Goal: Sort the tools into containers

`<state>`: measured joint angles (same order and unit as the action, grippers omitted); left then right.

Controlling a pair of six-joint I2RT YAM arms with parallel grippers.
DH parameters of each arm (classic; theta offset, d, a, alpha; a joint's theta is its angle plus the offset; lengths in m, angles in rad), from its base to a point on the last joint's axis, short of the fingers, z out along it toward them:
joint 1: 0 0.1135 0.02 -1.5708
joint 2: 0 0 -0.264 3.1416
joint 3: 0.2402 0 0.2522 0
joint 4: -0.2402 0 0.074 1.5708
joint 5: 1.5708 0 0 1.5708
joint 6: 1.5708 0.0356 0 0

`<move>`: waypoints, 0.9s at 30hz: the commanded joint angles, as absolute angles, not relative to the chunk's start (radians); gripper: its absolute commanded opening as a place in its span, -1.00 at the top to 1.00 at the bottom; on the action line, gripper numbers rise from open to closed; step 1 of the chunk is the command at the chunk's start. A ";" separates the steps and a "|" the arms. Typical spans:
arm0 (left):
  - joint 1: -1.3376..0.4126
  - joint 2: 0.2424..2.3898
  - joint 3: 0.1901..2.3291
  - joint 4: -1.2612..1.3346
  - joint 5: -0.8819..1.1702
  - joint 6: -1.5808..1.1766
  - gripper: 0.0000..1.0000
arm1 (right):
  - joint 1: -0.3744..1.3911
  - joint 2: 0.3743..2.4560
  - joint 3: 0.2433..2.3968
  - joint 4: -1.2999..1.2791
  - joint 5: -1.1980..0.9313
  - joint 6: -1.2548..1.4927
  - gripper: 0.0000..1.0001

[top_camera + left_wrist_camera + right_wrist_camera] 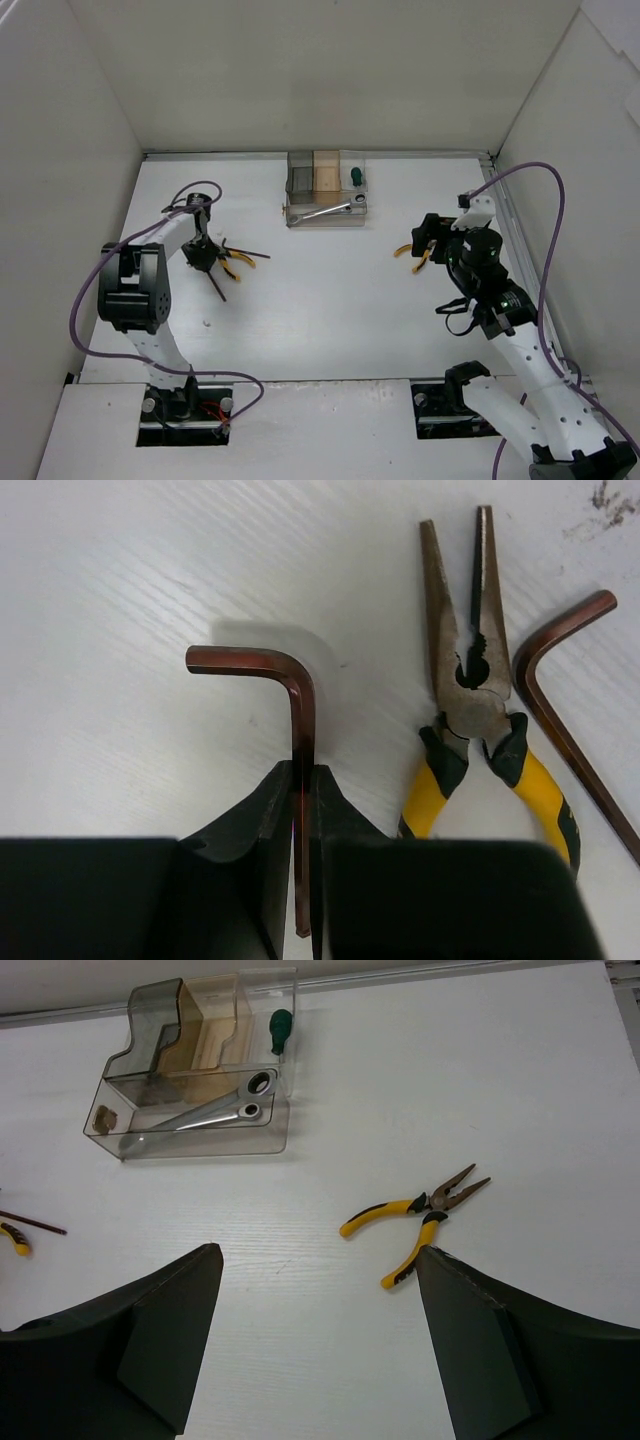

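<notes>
My left gripper (302, 775) is shut on the long arm of a dark L-shaped hex key (298, 705), low over the table; it also shows in the top view (205, 256). Yellow-handled pliers (470, 695) and a second hex key (565, 720) lie just right of it. My right gripper (315, 1260) is open and empty above the table, with a second pair of yellow-handled pliers (415, 1215) lying by its right finger. The clear organizer box (298, 185) holds a silver wrench (210, 1115) in its front tray and a green-handled screwdriver (281, 1030) in its right compartment.
The organizer stands against the back wall at the middle. White walls close in the table on the left, back and right. Purple cables (545, 250) loop over both arms. A thin dark rod (35, 1223) lies at the left edge of the right wrist view.
</notes>
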<state>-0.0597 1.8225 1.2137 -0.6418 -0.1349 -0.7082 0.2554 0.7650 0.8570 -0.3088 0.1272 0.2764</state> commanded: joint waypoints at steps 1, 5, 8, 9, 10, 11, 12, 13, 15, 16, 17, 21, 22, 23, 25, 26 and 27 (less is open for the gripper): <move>-0.019 1.683 1.244 -0.664 -0.161 -0.677 1.00 | 0.259 0.746 0.861 -0.256 0.150 0.259 -0.52; -0.009 1.559 1.301 -0.641 -0.146 -0.634 1.00 | 0.258 0.735 0.870 -0.261 0.137 0.265 -0.53; -0.021 1.482 1.322 -0.548 -0.083 -0.597 1.00 | 0.255 0.724 0.879 -0.262 0.132 0.267 -0.53; -0.037 1.468 1.339 -0.517 -0.065 -0.585 1.00 | 0.258 0.721 0.880 -0.267 0.130 0.268 -0.54; -0.049 1.454 1.345 -0.455 -0.043 -0.562 1.00 | 0.255 0.718 0.882 -0.268 0.123 0.268 -0.54; -0.061 1.444 1.356 -0.427 -0.040 -0.548 1.00 | 0.255 0.712 0.884 -0.271 0.118 0.270 -0.54; -0.093 1.443 1.386 -0.398 -0.032 -0.528 1.00 | 0.255 0.709 0.884 -0.275 0.118 0.271 -0.54; -0.110 1.457 1.422 -0.344 -0.031 -0.493 1.00 | 0.255 0.703 0.885 -0.279 0.112 0.272 -0.54; -0.156 1.483 1.460 -0.293 -0.012 -0.453 1.00 | 0.256 0.696 0.884 -0.290 0.106 0.275 -0.54; -0.170 1.497 1.477 -0.238 0.021 -0.440 1.00 | 0.255 0.693 0.885 -0.293 0.097 0.275 -0.55; -0.182 1.538 1.517 -0.210 0.041 -0.410 1.00 | 0.255 0.690 0.885 -0.295 0.094 0.278 -0.55; -0.248 1.682 1.675 -0.115 0.116 -0.319 1.00 | 0.255 0.686 0.890 -0.308 0.065 0.278 -0.54; -0.271 1.713 1.712 -0.103 0.136 -0.302 1.00 | 0.258 0.686 0.890 -0.308 0.054 0.278 -0.54; -0.281 1.773 1.779 -0.097 0.143 -0.284 1.00 | 0.258 0.687 0.891 -0.310 0.051 0.281 -0.55; -0.301 1.848 1.827 -0.054 0.161 -0.244 1.00 | 0.255 0.681 0.887 -0.318 0.037 0.285 -0.54; -0.314 1.873 1.865 -0.039 0.161 -0.229 1.00 | 0.255 0.678 0.884 -0.324 0.032 0.290 -0.54; -0.314 1.914 1.882 -0.009 0.166 -0.219 1.00 | 0.256 0.675 0.884 -0.325 0.016 0.288 -0.55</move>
<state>-0.2985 1.8847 1.7950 -0.1577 0.1173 -0.3065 0.2554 0.6853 0.8570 -0.3618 0.0570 0.2779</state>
